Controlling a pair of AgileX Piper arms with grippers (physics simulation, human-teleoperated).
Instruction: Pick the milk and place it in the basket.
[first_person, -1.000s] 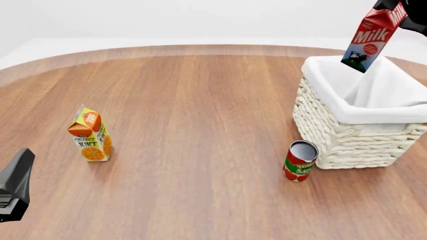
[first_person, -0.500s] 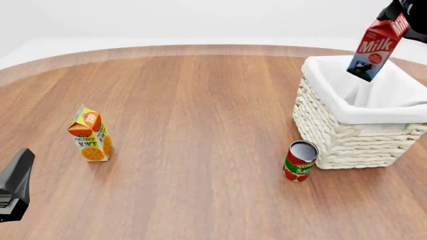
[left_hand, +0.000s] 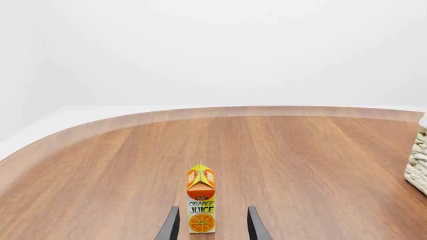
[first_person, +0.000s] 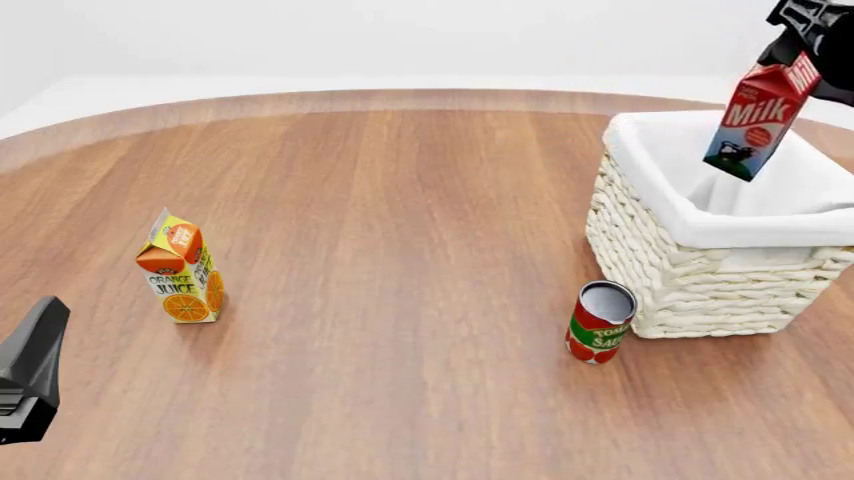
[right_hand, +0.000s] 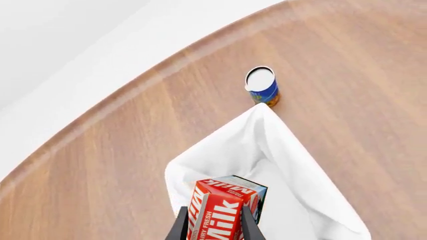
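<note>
1. The right tool (right_hand: 212, 224) grips the milk (first_person: 758, 122) by its red gable top, one dark finger on each side of the carton, as the right wrist view shows.
2. In the front view the milk hangs tilted in the air, its red top leaning to the upper right and its blue-white lower corner pointing down over the open basket (first_person: 694, 275).
3. The carton's lower end shows against the white cloth lining (first_person: 787, 195); whether it touches the cloth cannot be told.
4. The right wrist view looks down past the milk (right_hand: 223, 210) into the lining (right_hand: 280, 165), with a blue-labelled can (right_hand: 262, 86) standing on the wooden surface (right_hand: 120, 165) just beyond the lining's far corner.
5. The basket stands at the right side of the surface (first_person: 400, 250), and a red tomato can (first_person: 599, 322) stands upright just beside its near left corner.
6. An orange juice carton (first_person: 180, 270) stands upright on the left part of the surface, well apart from the basket.
7. The left tool (left_hand: 211, 227) stands parted and holds nothing, its two fingers on either side of the juice carton (left_hand: 201, 199) in the wrist view, which stands farther off on the surface.
8. In the front view only a dark part of the left arm (first_person: 30, 370) shows at the lower left edge.
</note>
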